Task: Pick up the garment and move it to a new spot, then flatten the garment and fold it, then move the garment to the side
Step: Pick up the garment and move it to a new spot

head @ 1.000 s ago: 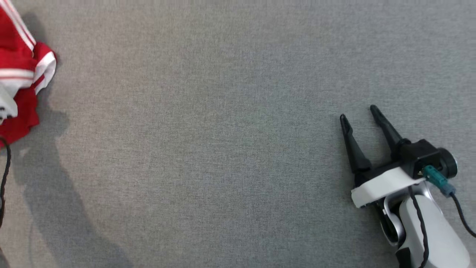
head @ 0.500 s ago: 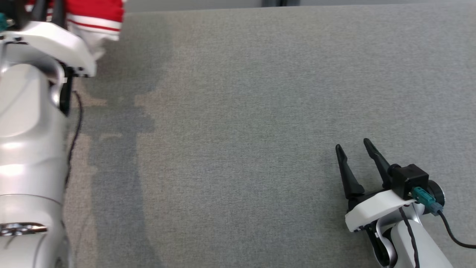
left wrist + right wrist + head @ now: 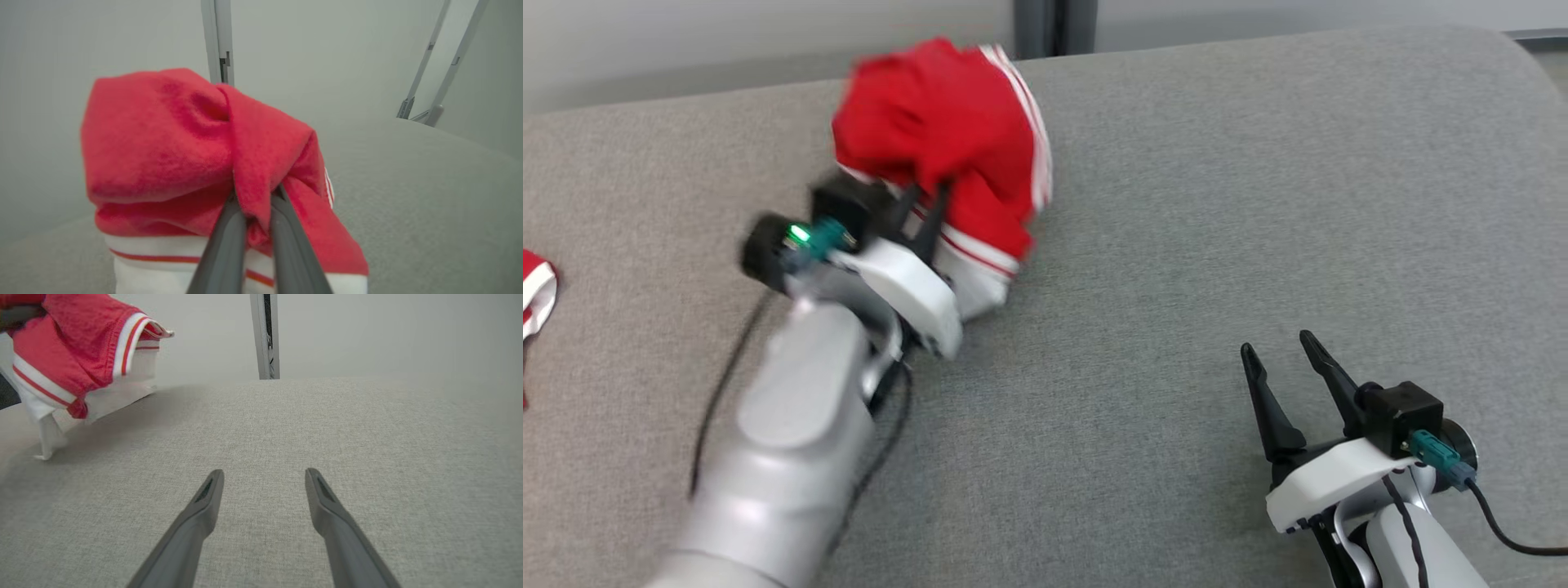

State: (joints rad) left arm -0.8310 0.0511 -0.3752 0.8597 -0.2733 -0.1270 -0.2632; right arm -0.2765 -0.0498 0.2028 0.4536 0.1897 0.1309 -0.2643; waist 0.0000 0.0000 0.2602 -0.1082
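Observation:
The garment is a red bunch of cloth with white stripes, hanging lifted above the grey padded surface at the upper middle of the head view. My left gripper is shut on a fold of it from below. In the left wrist view the two fingers pinch red cloth of the garment. My right gripper stands open at the lower right, nothing between its fingers. In the right wrist view my right gripper rests low over the surface, with the garment at the upper left.
Another piece of red and white cloth lies at the left edge of the head view. A grey metal post stands behind the surface's rounded far edge. Slanted frame legs show at the back right in the left wrist view.
The head view has shifted. My left arm, still shut on the garment, now shows it lifted near the upper middle of the surface. The right gripper stays open.

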